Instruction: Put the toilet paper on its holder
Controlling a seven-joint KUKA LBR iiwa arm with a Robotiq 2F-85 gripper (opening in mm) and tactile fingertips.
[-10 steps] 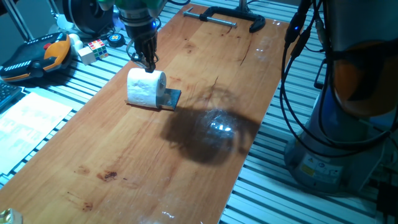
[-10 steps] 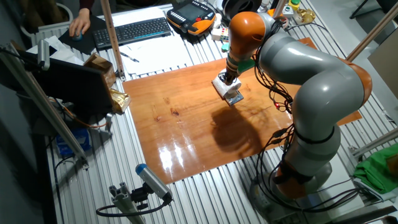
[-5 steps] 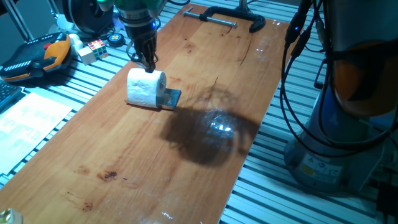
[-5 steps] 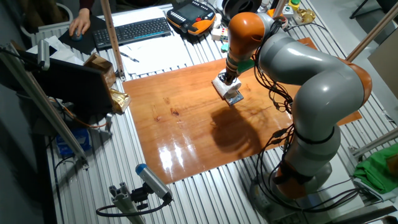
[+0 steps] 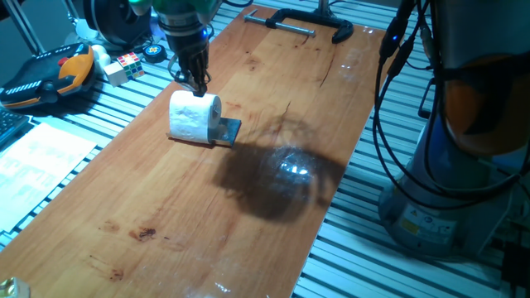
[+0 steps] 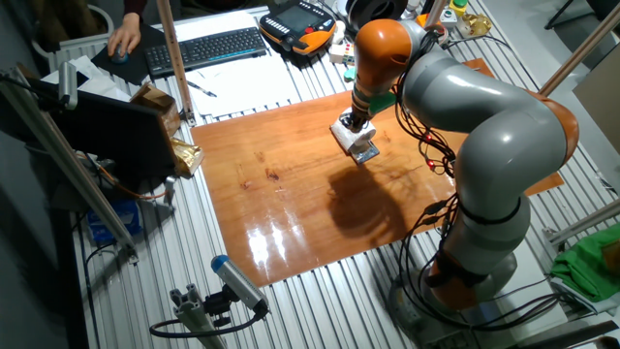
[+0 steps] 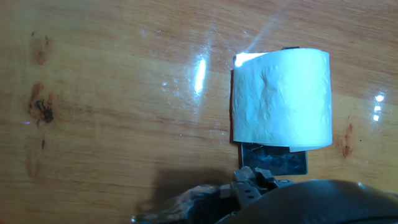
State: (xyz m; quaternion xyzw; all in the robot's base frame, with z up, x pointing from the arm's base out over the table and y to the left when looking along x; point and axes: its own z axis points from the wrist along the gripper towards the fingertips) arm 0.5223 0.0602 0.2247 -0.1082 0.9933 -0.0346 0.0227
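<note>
The toilet paper (image 5: pixel 195 118) is a white roll lying on its side on the wooden table, with the holder's bar hidden inside or behind it. The holder (image 5: pixel 228 131) shows as a shiny grey plate at the roll's right end. In the hand view the roll (image 7: pixel 281 99) sits right of centre with the grey plate (image 7: pixel 273 163) just below it. My gripper (image 5: pixel 199 83) hangs just above the roll's far side with its fingers together and nothing between them. The other fixed view shows the roll (image 6: pixel 345 131), the plate (image 6: pixel 366 151) and my gripper (image 6: pixel 355 120) above them.
A black clamp (image 5: pixel 308 25) lies at the table's far end. A Rubik's cube (image 5: pixel 125 67) and an orange-black pendant (image 5: pixel 50 76) sit off the table's left edge. The arm's base (image 5: pixel 443 199) and cables stand to the right. A keyboard (image 6: pixel 208 47) lies beyond the table.
</note>
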